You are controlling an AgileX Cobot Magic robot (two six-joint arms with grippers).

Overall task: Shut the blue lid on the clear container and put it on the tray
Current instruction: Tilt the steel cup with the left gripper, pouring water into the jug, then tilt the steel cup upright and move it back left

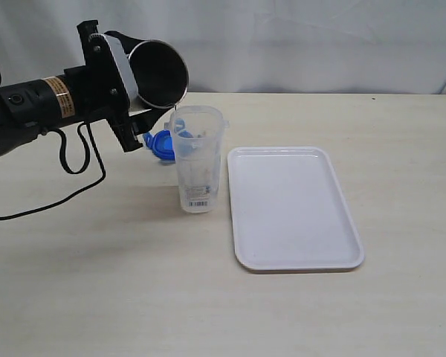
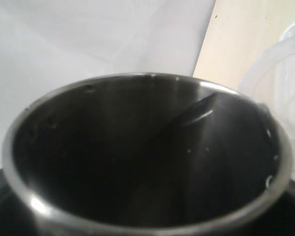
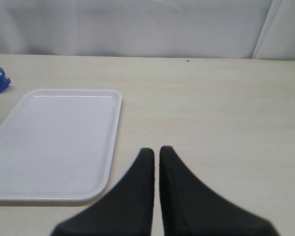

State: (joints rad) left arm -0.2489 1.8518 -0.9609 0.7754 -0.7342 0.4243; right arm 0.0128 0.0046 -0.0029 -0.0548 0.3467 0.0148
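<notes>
We see the right jaws clenched tip to tip on nothing, hovering low over the bare worktop (image 3: pixel 226 108); the exterior view does not show them. Just ahead of their tips and off to one side lies the tray (image 3: pixel 54 142), white and flat on the worktop.

Past the tray's long edge, on the side away from the right jaws, the container (image 1: pixel 198 167) stands upright on the worktop. It is just beside the tray, not on it, and its top is open. Its barcode label sits near the base.

Behind the container the lid (image 1: pixel 160 144) lies on the worktop, below the left jaws and partly hidden by the container's wall. We cannot tell whether the two touch.

Above both, the left jaws grasp the cup (image 1: pixel 163 74). It is tipped on its side, with its mouth turned toward the tray side and its lower lip right over the container's rim. From the left wrist we look straight into its dark steel inside.

Farthest back hangs a white curtain (image 1: pixel 297 44).
</notes>
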